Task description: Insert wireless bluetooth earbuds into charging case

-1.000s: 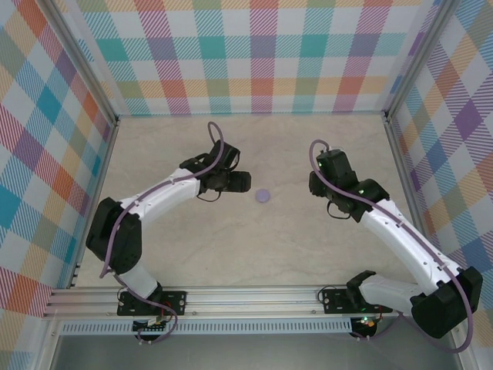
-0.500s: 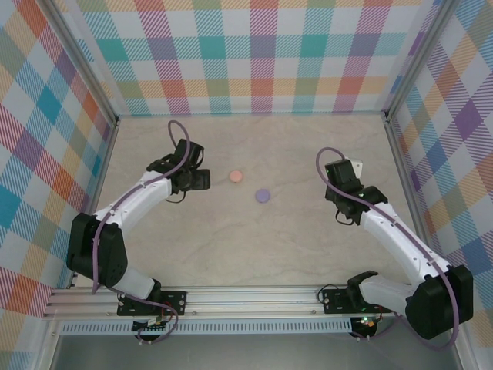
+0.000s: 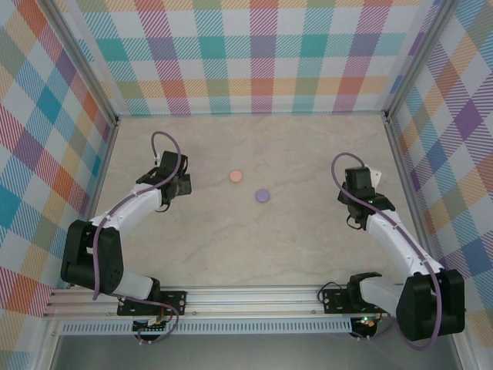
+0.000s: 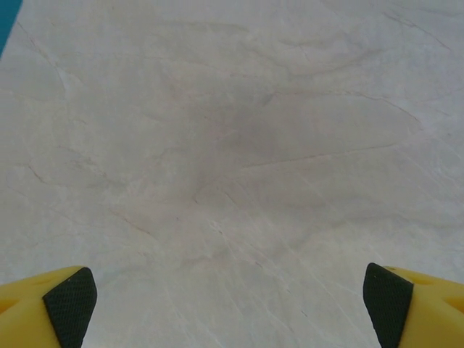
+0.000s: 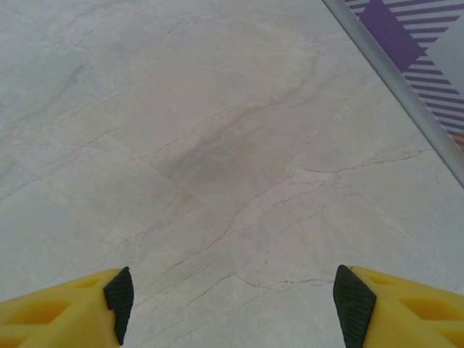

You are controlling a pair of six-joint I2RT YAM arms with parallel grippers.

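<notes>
Left fingers (image 4: pixel 69 304) and right fingers (image 5: pixel 355 304) spread wider, empty, 2 arms drawn back from charging case (image 3: pixel 263 196)

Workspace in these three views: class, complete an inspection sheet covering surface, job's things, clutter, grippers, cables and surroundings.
Surface: pale marbled table.
Job's things: purple charging case, mid-table, appears closed.
Clutter: salmon-pink disc, beside the case, not touching it.
Grippers: left gripper and right gripper open, holding nothing.
Cables: purple cable looped along each arm.
Surroundings: checked walls, metal frame.
</notes>
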